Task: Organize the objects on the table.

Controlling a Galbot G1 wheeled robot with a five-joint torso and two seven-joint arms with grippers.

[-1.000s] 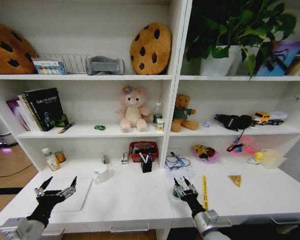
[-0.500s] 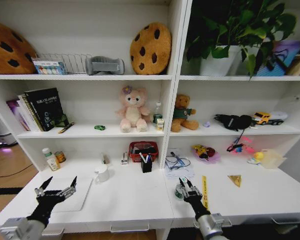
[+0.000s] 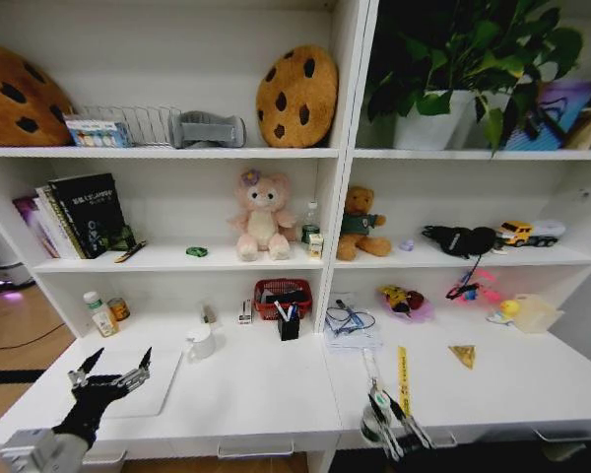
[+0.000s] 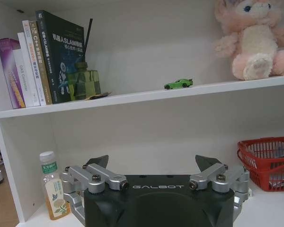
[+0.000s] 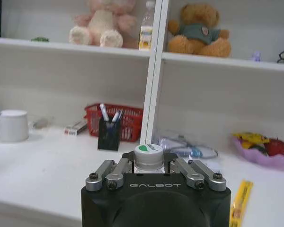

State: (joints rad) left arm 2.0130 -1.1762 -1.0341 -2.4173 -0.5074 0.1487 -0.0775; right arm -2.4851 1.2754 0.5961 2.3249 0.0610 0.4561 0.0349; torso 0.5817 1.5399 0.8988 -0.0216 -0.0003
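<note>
White is the long desk (image 3: 266,394) and the shelving unit that stands on its back edge. The right gripper (image 3: 388,422) is low at the front edge of the desk, on the right part, and its fingers are clenched on a small bottle with a white cap (image 5: 148,155) that carries a green mark; in the right wrist view the bottle stands upright between the two fingers, touching both. The left gripper (image 3: 109,372) hovers over the front left part of the desk, above a flat white sheet-like thing (image 3: 143,379), and its fingers are spread apart with nothing between them.

On the middle shelf a tiny green toy car (image 4: 178,83) lies between the books (image 4: 35,59) and the pink plush bear (image 4: 255,38). A dark pen (image 3: 130,252) lies on the same shelf, just beside the books. On the desk, near the back, stand a white mug (image 3: 200,342), a black pen holder (image 3: 289,323) with pens in it, and a red basket (image 3: 283,294) behind it. A bottle with a green label (image 4: 52,184) stands at the far left corner of the desk, under the shelf. A yellow strip (image 3: 402,379) lies on the desk near the right gripper.
</note>
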